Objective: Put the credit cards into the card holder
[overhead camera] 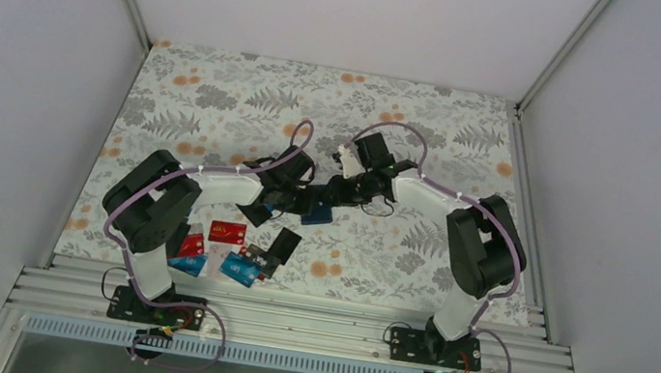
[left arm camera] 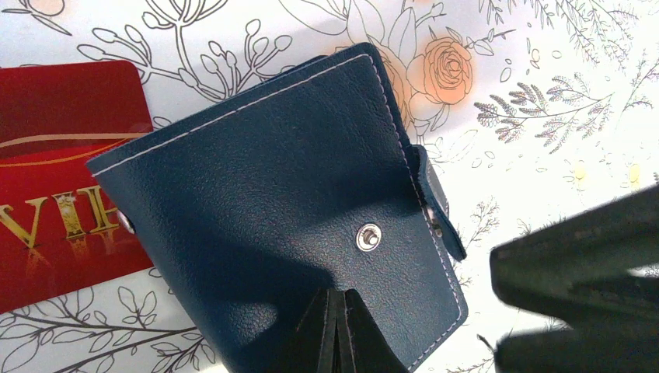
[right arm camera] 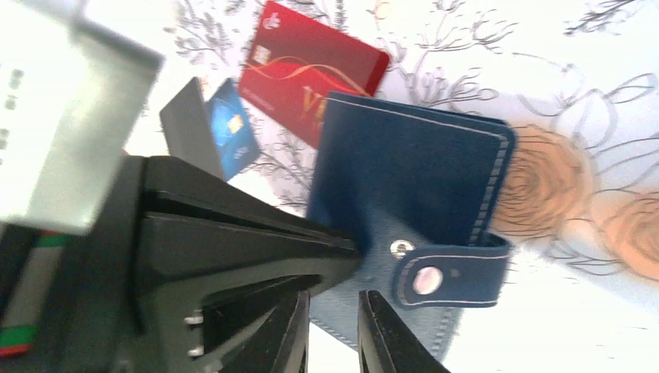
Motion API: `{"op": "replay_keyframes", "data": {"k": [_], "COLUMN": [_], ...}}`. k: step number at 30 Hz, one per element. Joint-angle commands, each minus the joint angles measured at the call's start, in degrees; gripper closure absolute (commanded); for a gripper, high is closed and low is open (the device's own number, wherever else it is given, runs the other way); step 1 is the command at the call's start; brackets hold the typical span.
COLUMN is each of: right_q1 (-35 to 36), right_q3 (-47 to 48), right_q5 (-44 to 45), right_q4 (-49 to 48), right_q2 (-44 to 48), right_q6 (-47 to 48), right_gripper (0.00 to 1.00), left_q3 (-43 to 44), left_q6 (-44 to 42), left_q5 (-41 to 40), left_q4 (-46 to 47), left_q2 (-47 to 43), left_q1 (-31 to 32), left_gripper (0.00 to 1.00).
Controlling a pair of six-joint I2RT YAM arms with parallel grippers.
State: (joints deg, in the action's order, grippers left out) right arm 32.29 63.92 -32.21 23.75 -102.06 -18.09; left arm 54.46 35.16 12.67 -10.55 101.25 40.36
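While the card holder lies folded shut on the flowered table, out in the middle between the two arms, your left claw is fully closed with its tips on the cover's near edge. You cannot tell whether it pinches the leather or only presses it down. Your right claw hovers at the holder's edge close to the snap tab, its jaws a narrow gap apart with nothing between them. Expect the holder to be light, soft and floppy: the cover will probably bend rather than lift flat, and it may slide unless one claw pins it. The tab looks unsnapped, with the stud bare, so the cover's free edge beside that tab is the place to take hold. The credit cards, most of them near the left arm's base, look stiff, thin and slick, and they lie flat, so take each by a short edge. A red card tucks behind the holder's edge, and a light blue card sits just past it. The holder's inside and its pockets are hidden, the right wrist view is blurred, and the left claw covers the holder's near edge.
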Motion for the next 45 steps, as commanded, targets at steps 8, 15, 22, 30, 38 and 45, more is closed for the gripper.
{"op": "replay_keyframes", "data": {"k": [8,15,22,30,38,45], "right_q1": [-2.23,-3.81,-4.18,-4.12,-3.69,-3.06], "right_q3": [-6.14,-7.41,-6.97,-6.71,-6.1,-6.01], "right_q5": [8.19,7.34,7.68,4.2,3.15,2.52], "right_q4": [-5.43,-6.96,-7.76,-8.54,-8.72,-9.06], "right_q2": [5.86,7.42,2.99,-0.06,-1.55,-2.37], "right_q6": [-3.31,-3.45,-3.22,-2.77,-2.78,-2.98], "right_gripper": [0.81,0.71,0.79,0.81,0.82,0.84], "left_q3": [-0.96,-0.95,-0.96,-0.85,-0.52,-0.32], "left_q6": [-0.35,-0.36,-0.36,-0.43,-0.52,-0.59], "left_q5": [0.17,0.14,0.16,0.16,0.15,0.17], "left_q4": [-0.52,-0.63,-0.79,-0.87,-0.98,-1.1], "left_q2": [1.57,1.56,1.43,1.49,1.9,1.99], "left_q1": [0.42,0.42,0.42,0.42,0.42,0.43], "left_gripper": [0.98,0.98,0.98,0.98,0.98,0.98]}}
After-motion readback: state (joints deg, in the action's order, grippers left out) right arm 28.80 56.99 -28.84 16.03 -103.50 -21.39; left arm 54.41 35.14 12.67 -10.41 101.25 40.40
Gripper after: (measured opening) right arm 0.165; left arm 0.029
